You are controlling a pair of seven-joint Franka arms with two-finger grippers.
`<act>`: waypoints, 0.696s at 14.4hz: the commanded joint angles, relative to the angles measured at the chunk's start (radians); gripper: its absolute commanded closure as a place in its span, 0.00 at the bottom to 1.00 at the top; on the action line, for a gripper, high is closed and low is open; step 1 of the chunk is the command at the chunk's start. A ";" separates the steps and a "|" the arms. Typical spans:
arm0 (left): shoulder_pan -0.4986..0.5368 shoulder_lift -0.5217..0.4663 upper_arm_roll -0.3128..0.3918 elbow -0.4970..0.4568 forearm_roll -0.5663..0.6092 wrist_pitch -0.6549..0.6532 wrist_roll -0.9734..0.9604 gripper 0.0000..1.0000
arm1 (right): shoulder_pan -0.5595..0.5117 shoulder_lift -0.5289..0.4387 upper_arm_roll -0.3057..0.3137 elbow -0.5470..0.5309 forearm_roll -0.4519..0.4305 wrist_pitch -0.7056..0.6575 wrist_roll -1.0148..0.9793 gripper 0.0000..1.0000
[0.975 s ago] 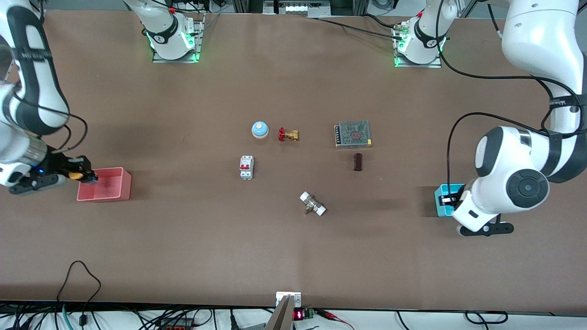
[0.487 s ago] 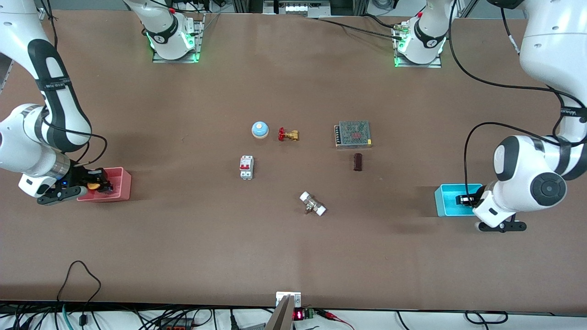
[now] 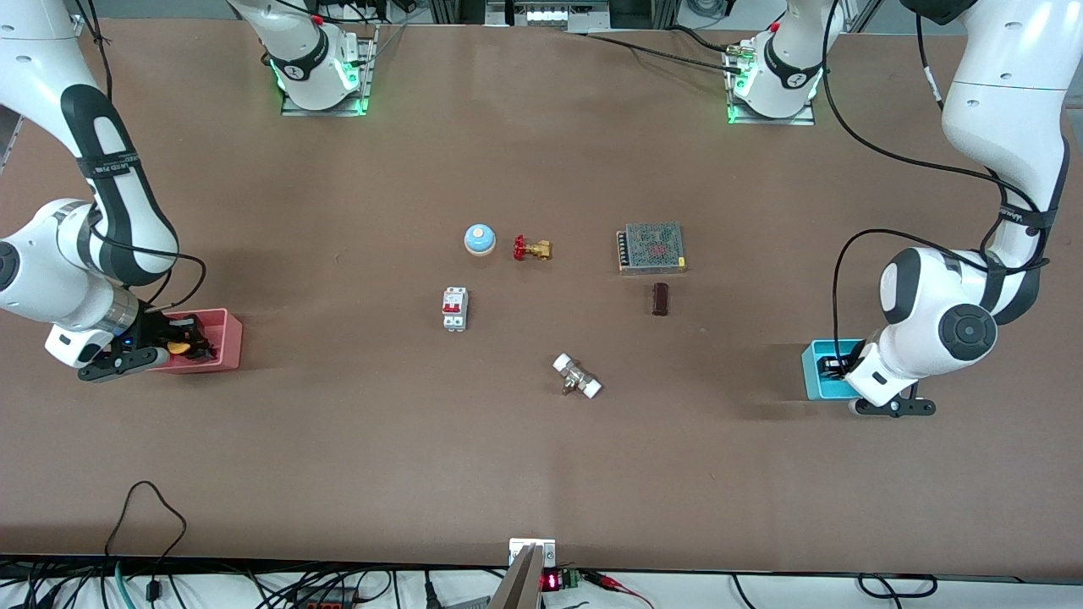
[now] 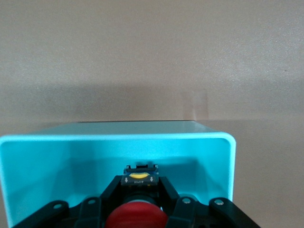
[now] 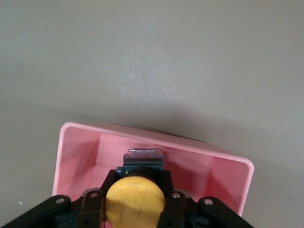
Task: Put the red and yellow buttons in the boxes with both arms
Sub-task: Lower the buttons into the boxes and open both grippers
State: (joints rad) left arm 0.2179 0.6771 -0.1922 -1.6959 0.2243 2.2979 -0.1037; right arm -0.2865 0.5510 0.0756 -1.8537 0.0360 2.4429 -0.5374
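yellow button over pink box, red button over cyan box

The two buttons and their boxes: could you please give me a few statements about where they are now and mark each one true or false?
1. The left hand holds the red button over the cyan box. True.
2. The right hand holds the yellow button over the grey mesh-topped block. False: it is over the pink box.
3. The red button lies loose on the table. False: the left hand is shut on it.
4. The pink box sits toward the right arm's end of the table. True.
5. The red-handled valve lies beside the blue dome. True.
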 commanded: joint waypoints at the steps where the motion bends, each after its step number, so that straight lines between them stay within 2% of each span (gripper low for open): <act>1: 0.014 -0.007 -0.009 -0.013 0.018 0.015 0.013 0.40 | 0.000 0.009 0.001 0.018 -0.018 0.007 -0.004 0.94; 3: 0.017 -0.008 -0.007 -0.007 0.018 0.014 0.013 0.00 | 0.001 0.010 0.003 0.018 -0.018 0.007 0.001 0.94; 5: 0.018 -0.016 -0.006 -0.004 0.017 0.005 0.013 0.00 | 0.001 0.017 0.001 0.018 -0.018 0.007 0.002 0.93; 8: 0.018 -0.060 -0.006 0.001 0.018 -0.023 0.012 0.00 | 0.001 0.024 0.003 0.018 -0.019 0.013 0.002 0.77; 10: 0.017 -0.115 -0.013 0.019 0.018 -0.116 0.012 0.00 | 0.003 0.026 0.003 0.018 -0.019 0.015 0.002 0.66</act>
State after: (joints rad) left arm 0.2286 0.6402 -0.1924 -1.6771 0.2243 2.2709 -0.1037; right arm -0.2855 0.5619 0.0756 -1.8536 0.0328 2.4502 -0.5374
